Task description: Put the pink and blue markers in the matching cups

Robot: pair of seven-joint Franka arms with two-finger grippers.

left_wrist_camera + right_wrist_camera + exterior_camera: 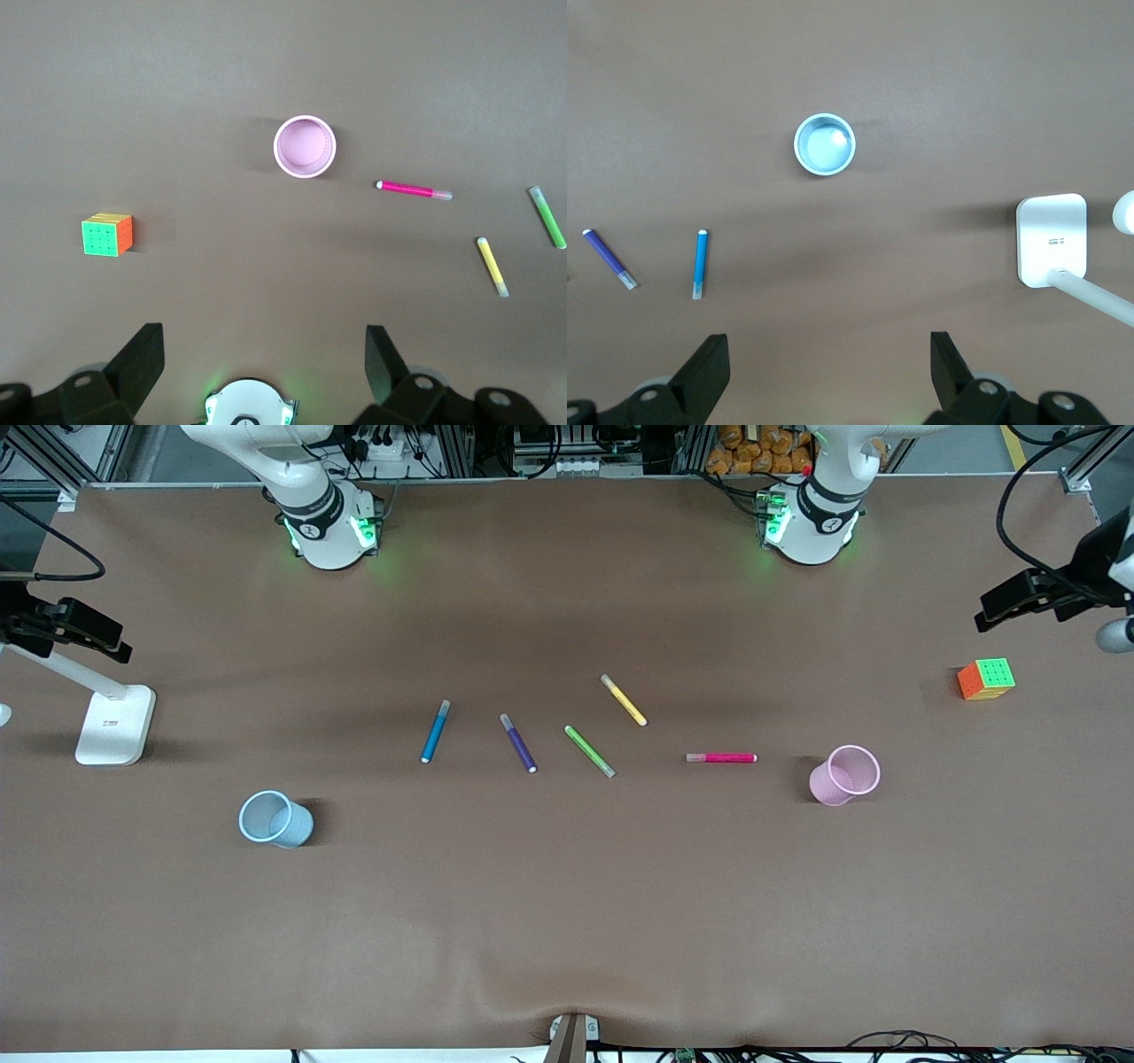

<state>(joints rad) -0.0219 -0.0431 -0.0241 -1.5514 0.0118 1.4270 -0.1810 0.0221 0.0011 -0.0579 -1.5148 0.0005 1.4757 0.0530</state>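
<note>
The pink marker (721, 758) (414, 189) lies flat on the brown table, next to the upright light pink cup (828, 786) (279, 147) toward the left arm's end. Toward the right arm's end, the blue marker (435, 732) (700, 263) lies flat. The light blue cup (297, 828) (799, 145) stands nearer the front camera than it. Both cups are empty. My left gripper (263, 356) hangs open high over the table by its own base, holding nothing. My right gripper (828, 363) is likewise open and empty, high above the table. Both grippers show in the front view.
Between the two task markers lie a purple marker (518, 742) (609, 258), a green marker (590, 751) (547, 216) and a yellow marker (624, 700) (493, 266). A colourful cube (986, 679) (107, 234) sits at the left arm's end. A white stand (115, 724) (1051, 239) sits at the right arm's end.
</note>
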